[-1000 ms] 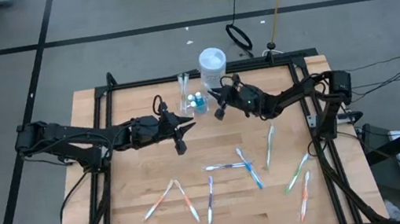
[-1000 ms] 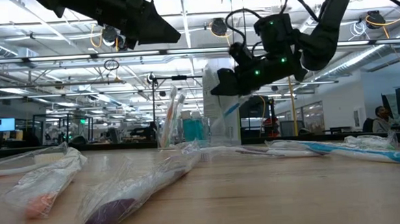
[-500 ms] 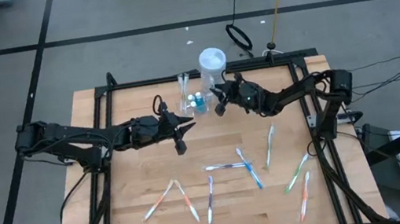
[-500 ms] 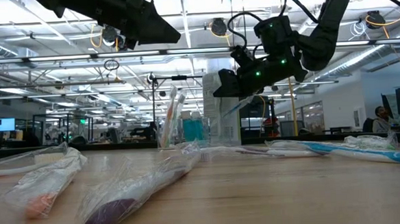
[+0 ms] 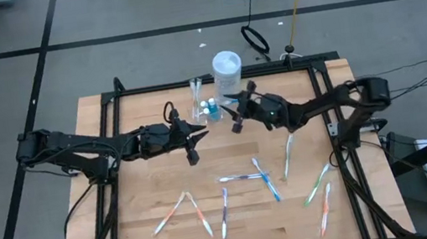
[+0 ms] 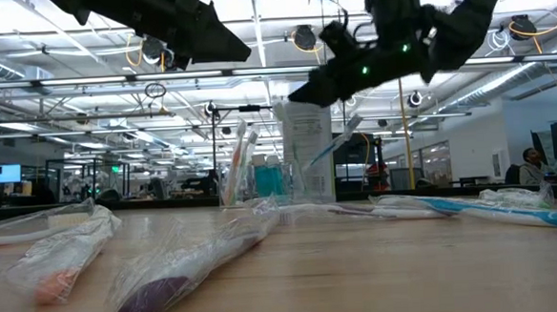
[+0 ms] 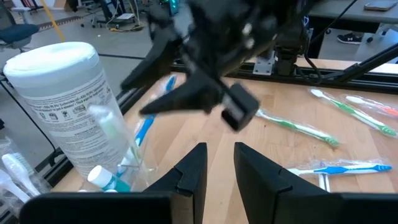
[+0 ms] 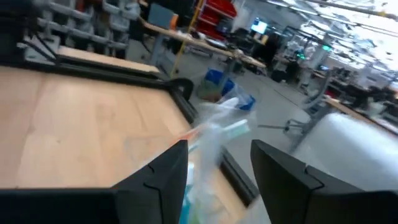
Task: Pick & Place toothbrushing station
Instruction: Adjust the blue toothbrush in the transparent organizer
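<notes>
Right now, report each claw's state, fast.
Left claw: fingers slightly apart, holding nothing, hovering beside the clear cup.
Right claw: open, empty, beside the cup and the white tub.

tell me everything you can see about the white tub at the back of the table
The tall white cylindrical tub stands upright at the table's far edge, near the middle. It looks like plastic, with a white lid and a printed label of small text round its side, seen in the left wrist view. A small clear plastic cup holding wrapped toothbrushes stands right beside it; whether they touch is unclear.
</notes>
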